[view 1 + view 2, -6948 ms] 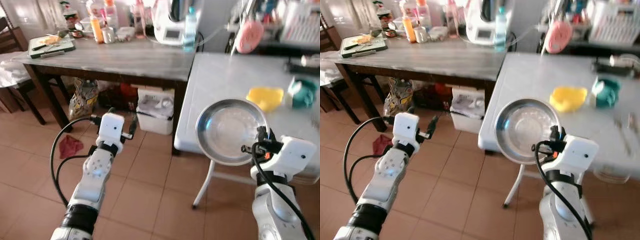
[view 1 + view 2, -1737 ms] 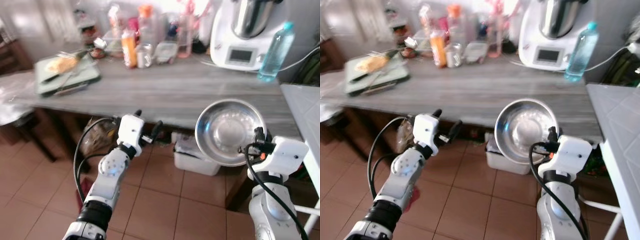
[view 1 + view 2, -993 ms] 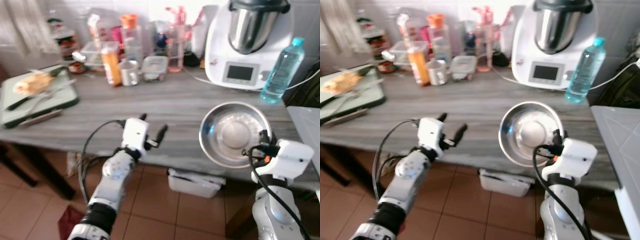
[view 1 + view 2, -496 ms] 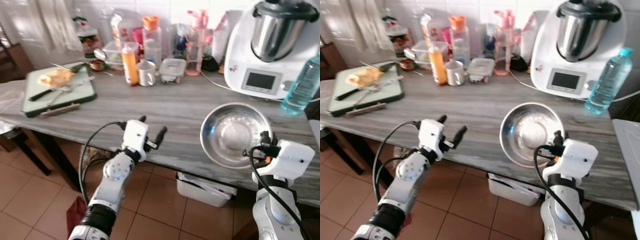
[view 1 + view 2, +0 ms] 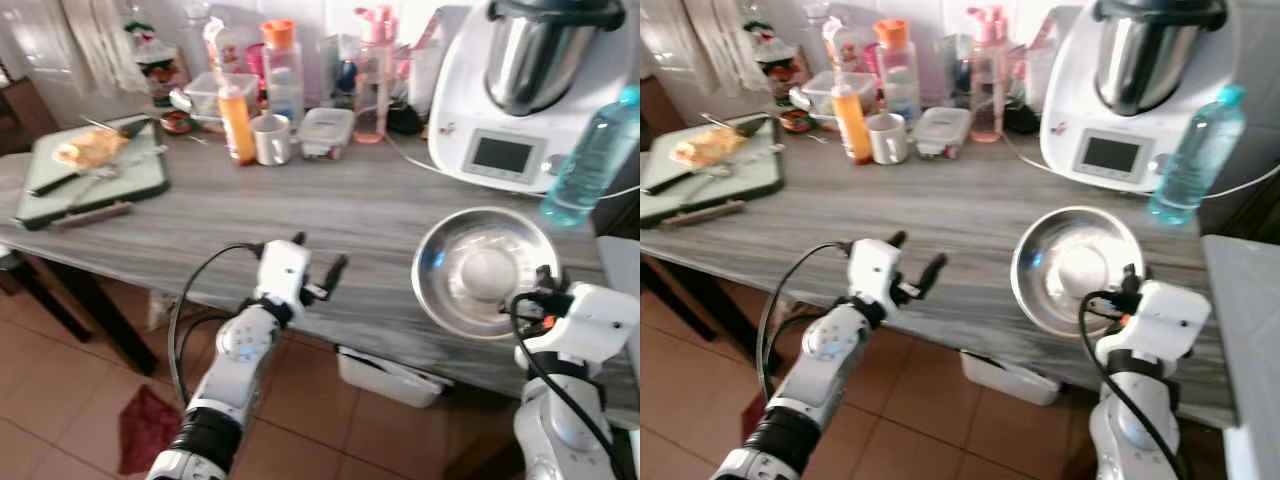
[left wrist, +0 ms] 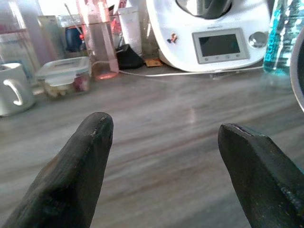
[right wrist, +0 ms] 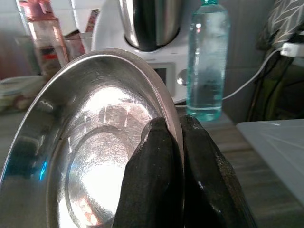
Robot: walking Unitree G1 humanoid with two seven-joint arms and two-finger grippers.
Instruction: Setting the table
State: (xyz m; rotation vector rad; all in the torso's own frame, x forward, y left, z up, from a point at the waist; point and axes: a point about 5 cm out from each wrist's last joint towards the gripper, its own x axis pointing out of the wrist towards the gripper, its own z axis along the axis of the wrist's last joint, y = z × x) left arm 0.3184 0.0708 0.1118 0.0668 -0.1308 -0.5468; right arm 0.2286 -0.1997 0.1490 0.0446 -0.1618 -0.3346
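Counter (image 5: 300, 210) nearer now; right pincer (image 7: 167, 137) still pinches bowl (image 7: 95, 142) rim, left pincer (image 6: 164, 137) spread.

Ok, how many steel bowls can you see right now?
1. The bowl is pinched by its rim in the right end effector, tilted above the near edge of the wooden table. Others could be hidden in the clutter at the back.
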